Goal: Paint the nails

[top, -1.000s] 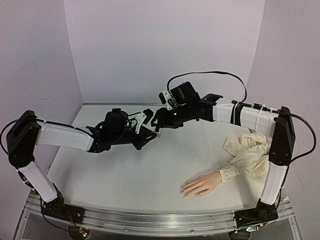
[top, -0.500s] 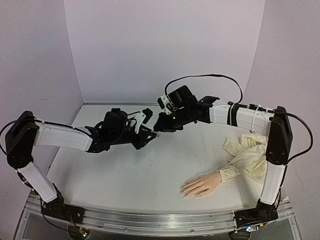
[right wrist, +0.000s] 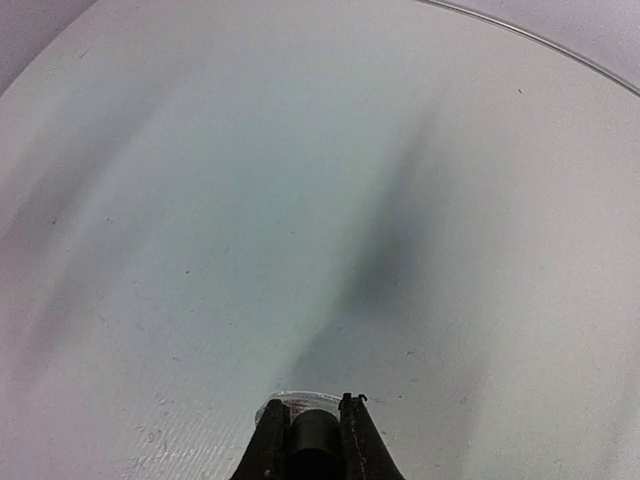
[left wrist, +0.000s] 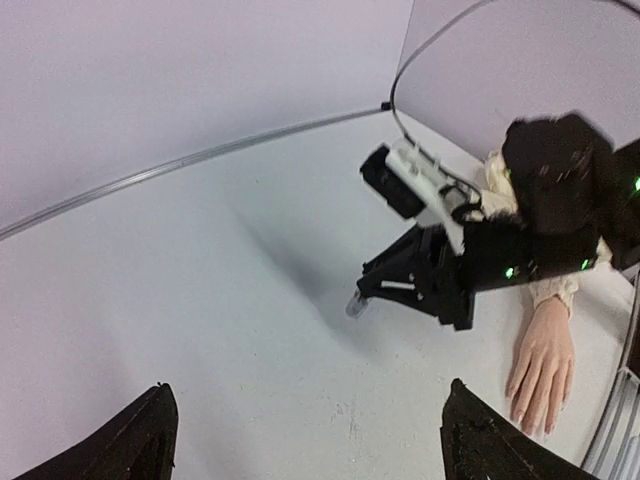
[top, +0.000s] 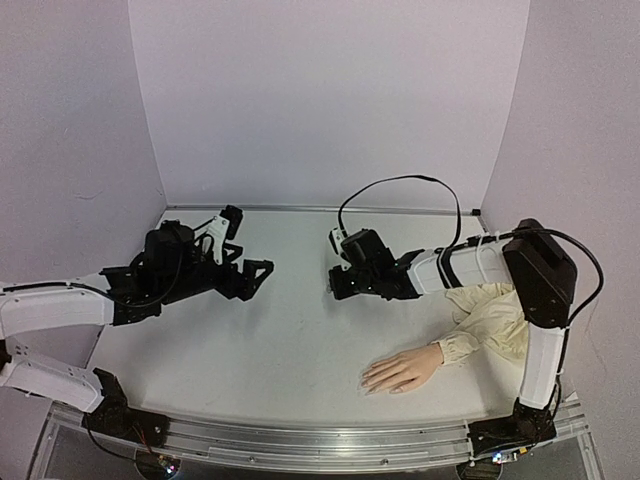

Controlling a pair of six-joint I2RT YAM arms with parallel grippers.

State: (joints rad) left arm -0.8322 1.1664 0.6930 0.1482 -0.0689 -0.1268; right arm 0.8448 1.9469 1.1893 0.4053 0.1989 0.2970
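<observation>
The mannequin hand point(top: 402, 369) lies palm down near the table's front right, its tiny nails point(top: 367, 383) pointing left; the left wrist view shows the hand point(left wrist: 541, 352) too. My right gripper point(top: 335, 283) hangs low over the middle of the table, behind and left of the hand. It is shut on the black cap point(right wrist: 313, 437) of a small clear polish bottle point(left wrist: 356, 304), whose glass body sticks out past the fingertips. My left gripper point(top: 250, 244) is open and empty at the left, well apart from the bottle.
The cream sleeve point(top: 497, 318) is bunched up by the right arm's upright link. Lilac walls close in the table at the back and both sides. A metal rail point(top: 320, 443) runs along the near edge.
My left gripper opened, let go of the bottle and drew back to the left. The right gripper shut on the bottle's cap and carried it lower and nearer.
</observation>
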